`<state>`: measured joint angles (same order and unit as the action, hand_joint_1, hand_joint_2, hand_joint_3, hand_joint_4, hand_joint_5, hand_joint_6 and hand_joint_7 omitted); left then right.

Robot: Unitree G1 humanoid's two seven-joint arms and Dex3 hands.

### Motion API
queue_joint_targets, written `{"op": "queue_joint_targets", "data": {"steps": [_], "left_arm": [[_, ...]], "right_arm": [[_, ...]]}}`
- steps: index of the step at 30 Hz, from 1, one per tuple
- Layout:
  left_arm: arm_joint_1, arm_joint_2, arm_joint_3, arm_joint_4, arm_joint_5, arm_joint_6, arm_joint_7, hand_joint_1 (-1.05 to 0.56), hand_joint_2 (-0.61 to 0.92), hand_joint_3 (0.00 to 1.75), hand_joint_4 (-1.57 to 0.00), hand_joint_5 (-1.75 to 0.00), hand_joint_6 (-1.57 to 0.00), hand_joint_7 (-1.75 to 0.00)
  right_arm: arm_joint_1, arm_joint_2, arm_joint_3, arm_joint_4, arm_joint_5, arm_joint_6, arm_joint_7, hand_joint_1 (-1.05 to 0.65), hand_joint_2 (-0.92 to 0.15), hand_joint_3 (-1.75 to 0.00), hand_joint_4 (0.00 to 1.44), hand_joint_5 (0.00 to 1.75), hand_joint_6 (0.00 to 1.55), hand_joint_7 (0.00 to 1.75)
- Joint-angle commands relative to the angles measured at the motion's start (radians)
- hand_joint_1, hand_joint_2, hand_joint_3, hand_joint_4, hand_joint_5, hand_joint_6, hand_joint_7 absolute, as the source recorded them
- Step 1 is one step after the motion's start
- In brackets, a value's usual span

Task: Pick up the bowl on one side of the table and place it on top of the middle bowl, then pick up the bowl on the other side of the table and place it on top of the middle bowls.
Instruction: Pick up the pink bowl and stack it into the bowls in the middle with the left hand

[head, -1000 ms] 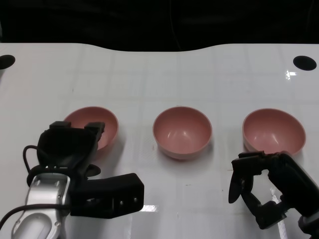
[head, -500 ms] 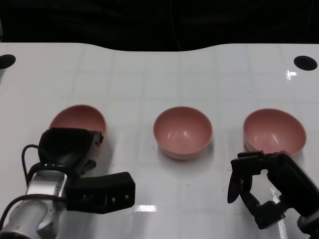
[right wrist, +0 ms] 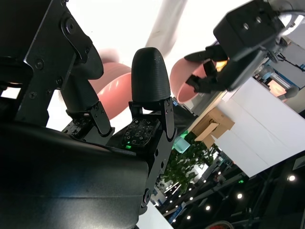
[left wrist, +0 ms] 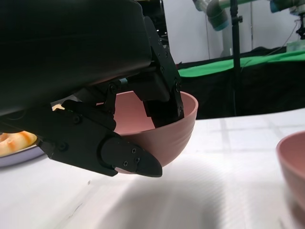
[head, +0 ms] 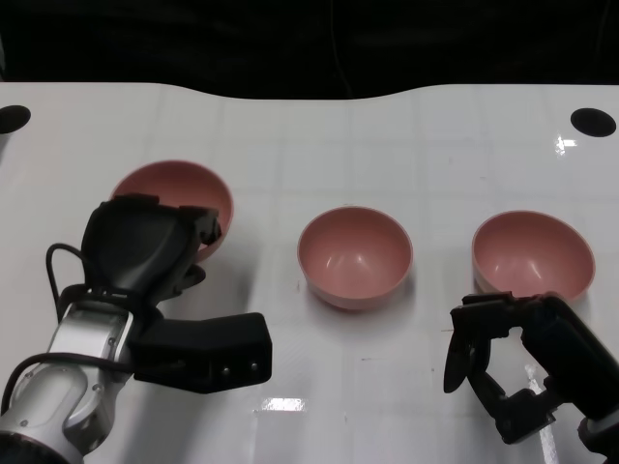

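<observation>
My left hand (head: 155, 253) clamped on the left bowl (head: 179, 193), fingers (left wrist: 164, 102) inside its rim, underside visible only from the wrist, right hand (head: 513, 367) closed, empty.

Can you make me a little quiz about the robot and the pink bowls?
1. True or false: the left hand grips the left bowl by its rim.
2. Which bowl stands nearest the right hand? A) the middle bowl B) the right bowl C) the left bowl
3. Fill in: in the left wrist view, the held bowl is lifted off the white ____.

Key
1. True. Fingers sit inside and outside the rim.
2. B. It holds nothing, fingers closed.
3. Table.
</observation>
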<state>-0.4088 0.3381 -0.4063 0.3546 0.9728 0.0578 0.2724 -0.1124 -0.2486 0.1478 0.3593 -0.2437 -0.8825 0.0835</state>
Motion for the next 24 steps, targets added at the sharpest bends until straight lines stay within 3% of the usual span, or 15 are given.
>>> {"op": "queue_joint_targets", "data": {"steps": [1, 3, 6, 9, 15, 20, 24], "left_arm": [[-0.028, 0.002, 0.008, -0.041, -0.029, -0.003, -0.032, -0.26, 0.89, 0.25, -0.85, -1.75, -0.81, -1.27], [-0.045, -0.011, 0.006, -0.054, -0.051, -0.02, -0.048, -0.23, 0.81, 0.42, -0.86, -1.75, -0.72, -1.54], [-0.056, -0.022, 0.006, -0.067, -0.093, -0.062, -0.059, -0.25, 0.63, 0.8, -0.87, -1.75, -0.68, -1.68], [-0.073, -0.036, 0.001, -0.061, -0.127, -0.134, -0.031, -0.24, 0.53, 0.99, -0.87, -1.75, -0.75, -1.59], [-0.102, -0.066, -0.02, -0.046, -0.13, -0.202, -0.028, -0.27, 0.48, 1.12, -0.87, -1.75, -0.79, -1.52], [-0.114, -0.096, -0.041, -0.031, -0.128, -0.223, -0.038, -0.24, 0.51, 0.98, -0.86, -1.75, -0.77, -1.56], [-0.131, -0.113, -0.058, 0.006, -0.142, -0.263, -0.048, -0.21, 0.49, 1.1, -0.89, -1.75, -0.8, -1.54]], "right_arm": [[0.003, -0.02, -0.014, -0.008, 0.008, 0.003, 0.007, 0.39, -0.01, -1.74, 1.01, 1.74, 1.02, 1.24], [0.004, -0.023, -0.015, -0.01, 0.004, 0.005, 0.01, 0.39, -0.01, -1.73, 1.01, 1.73, 1.02, 1.23], [0.003, -0.023, -0.014, -0.012, 0.004, 0.006, 0.014, 0.39, -0.02, -1.73, 1.01, 1.72, 1.02, 1.22], [0.001, -0.019, -0.01, -0.01, 0.011, 0.003, 0.02, 0.42, -0.01, -1.72, 1.02, 1.73, 1.03, 1.22], [0.003, -0.015, -0.008, -0.016, 0.002, 0.008, 0.025, 0.39, -0.01, -1.73, 1.01, 1.73, 1.03, 1.21], [0.006, -0.012, -0.003, -0.019, 0.012, 0.009, 0.034, 0.37, -0.02, -1.72, 1.0, 1.74, 1.02, 1.21], [0.006, -0.011, -0.002, -0.018, 0.013, 0.004, 0.036, 0.36, -0.01, -1.73, 1.01, 1.75, 1.02, 1.22]]}}
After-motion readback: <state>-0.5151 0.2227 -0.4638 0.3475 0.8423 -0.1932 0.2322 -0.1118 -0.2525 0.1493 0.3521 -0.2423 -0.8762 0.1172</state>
